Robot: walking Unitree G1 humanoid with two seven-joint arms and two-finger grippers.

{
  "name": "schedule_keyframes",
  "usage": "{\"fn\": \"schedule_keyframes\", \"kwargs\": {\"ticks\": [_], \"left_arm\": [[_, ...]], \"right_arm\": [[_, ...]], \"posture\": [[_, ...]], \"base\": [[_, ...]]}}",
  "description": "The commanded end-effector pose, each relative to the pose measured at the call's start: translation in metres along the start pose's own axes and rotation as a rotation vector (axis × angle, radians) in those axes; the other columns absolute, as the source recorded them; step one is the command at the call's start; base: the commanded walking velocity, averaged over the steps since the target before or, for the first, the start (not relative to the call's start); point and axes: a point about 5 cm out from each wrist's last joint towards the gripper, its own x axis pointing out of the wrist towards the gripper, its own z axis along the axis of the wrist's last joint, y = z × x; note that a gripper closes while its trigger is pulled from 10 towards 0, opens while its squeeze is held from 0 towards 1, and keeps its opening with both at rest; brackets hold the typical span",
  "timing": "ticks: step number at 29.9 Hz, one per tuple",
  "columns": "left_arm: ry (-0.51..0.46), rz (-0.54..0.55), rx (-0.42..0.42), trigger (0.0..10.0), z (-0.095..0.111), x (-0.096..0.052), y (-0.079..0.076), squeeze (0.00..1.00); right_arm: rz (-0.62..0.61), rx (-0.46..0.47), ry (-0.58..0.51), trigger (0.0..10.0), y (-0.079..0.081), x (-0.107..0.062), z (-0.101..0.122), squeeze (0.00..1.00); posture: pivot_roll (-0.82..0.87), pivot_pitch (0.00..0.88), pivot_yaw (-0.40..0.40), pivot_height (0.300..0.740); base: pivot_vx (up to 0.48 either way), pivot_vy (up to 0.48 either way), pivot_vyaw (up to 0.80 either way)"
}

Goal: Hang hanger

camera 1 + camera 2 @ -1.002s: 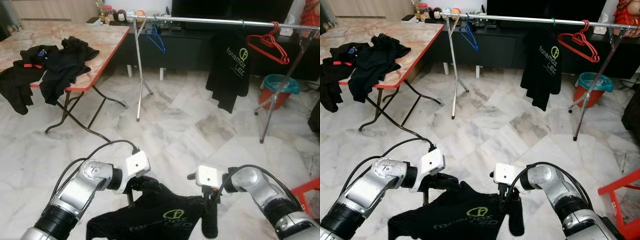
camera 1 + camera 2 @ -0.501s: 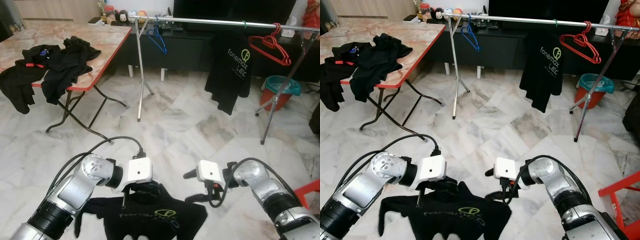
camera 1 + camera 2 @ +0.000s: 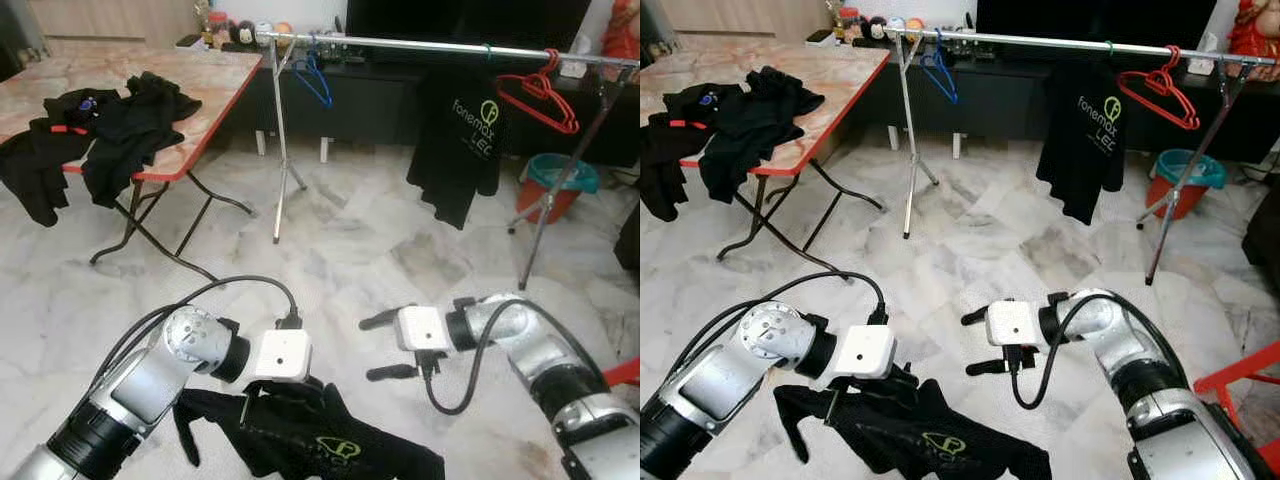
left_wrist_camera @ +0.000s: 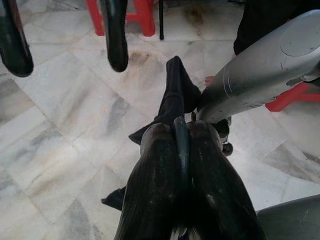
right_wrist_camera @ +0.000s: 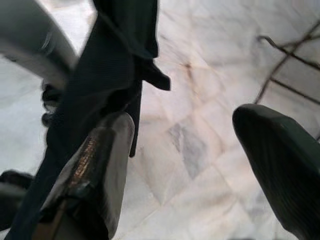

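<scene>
Head views: one rail carries one blue hanger, two red hangers and one black shirt, all well ahead of both claws. The left claw is clamped on the hanger of a second shirt. The right claw, just beside it, is spread wide and holds nothing. A table with clothes stands far left.

Left wrist view: fingers pinch a hanger's thin neck.

Right wrist view: fingers parted, shirt beside.
</scene>
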Motion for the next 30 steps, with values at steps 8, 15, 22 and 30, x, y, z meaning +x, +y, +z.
{"fn": "schedule_keyframes", "kwargs": {"ticks": [8, 15, 22, 30], "left_arm": [[0.013, -0.007, 0.146, 10.0, 0.019, 0.0, 0.006, 0.0], [0.01, -0.009, 0.191, 10.0, 0.027, 0.007, 0.007, 0.0], [0.057, -0.024, 0.254, 10.0, 0.03, 0.01, 0.007, 0.0], [0.059, -0.024, 0.273, 10.0, 0.032, 0.012, 0.008, 0.0]], "right_arm": [[0.264, -0.269, 0.055, 10.0, 0.019, 0.014, 0.008, 0.0], [0.253, -0.297, 0.026, 10.0, 0.018, 0.027, 0.014, 0.0], [0.181, -0.321, 0.073, 10.0, 0.014, 0.033, 0.01, 0.0], [0.19, -0.288, 0.05, 10.0, 0.019, 0.037, 0.008, 0.0]], "posture": [[0.04, 0.0, -0.041, 0.74], [0.05, 0.0, -0.05, 0.74], [0.06, 0.0, -0.054, 0.74], [0.06, 0.0, -0.057, 0.74]], "base": [[0.0, 0.0, 0.0], [0.0, 0.0, 0.0], [0.0, 0.0, 0.0], [0.0, 0.0, 0.0]]}}
